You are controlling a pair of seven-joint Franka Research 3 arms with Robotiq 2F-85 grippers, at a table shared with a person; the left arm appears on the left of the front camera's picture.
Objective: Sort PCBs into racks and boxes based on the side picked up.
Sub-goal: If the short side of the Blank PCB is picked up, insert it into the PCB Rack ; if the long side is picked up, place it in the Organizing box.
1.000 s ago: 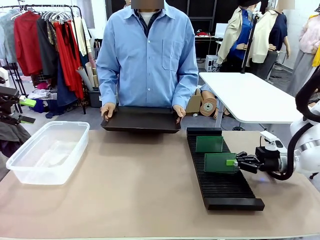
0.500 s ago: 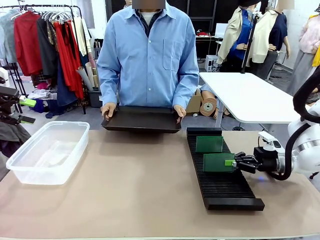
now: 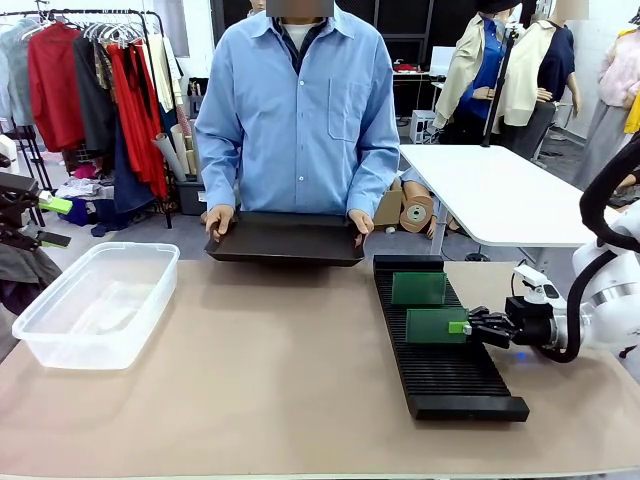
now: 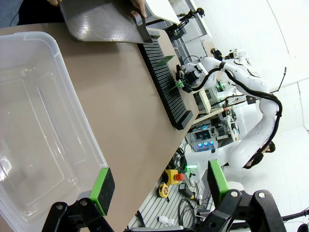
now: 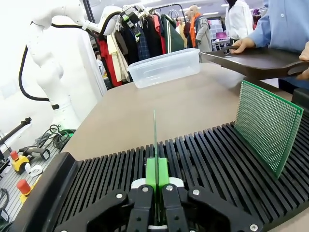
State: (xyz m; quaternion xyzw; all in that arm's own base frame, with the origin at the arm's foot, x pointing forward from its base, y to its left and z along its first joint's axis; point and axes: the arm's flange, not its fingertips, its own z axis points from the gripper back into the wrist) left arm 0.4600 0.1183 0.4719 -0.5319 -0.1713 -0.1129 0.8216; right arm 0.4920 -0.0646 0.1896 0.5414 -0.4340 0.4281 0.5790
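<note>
1. Low in the right wrist view, the right gripper pinches a thin green rectangular circuit board edge-on between its green pads, fingers closed tight on it; the board stands upright in a slot of the long black slotted rack.
2. At right centre of the front view, that same gripper holds the board over the rack's middle.
3. A second green circuit board stands upright nearer the rack's far end.
4. At the bottom of the left wrist view, the left gripper hangs with its fingers spread wide, holding nothing, over the clear plastic tub, which sits at the left of the front view.
5. At upper centre, a person's hands grip a shallow black tray at the table's far edge.
</note>
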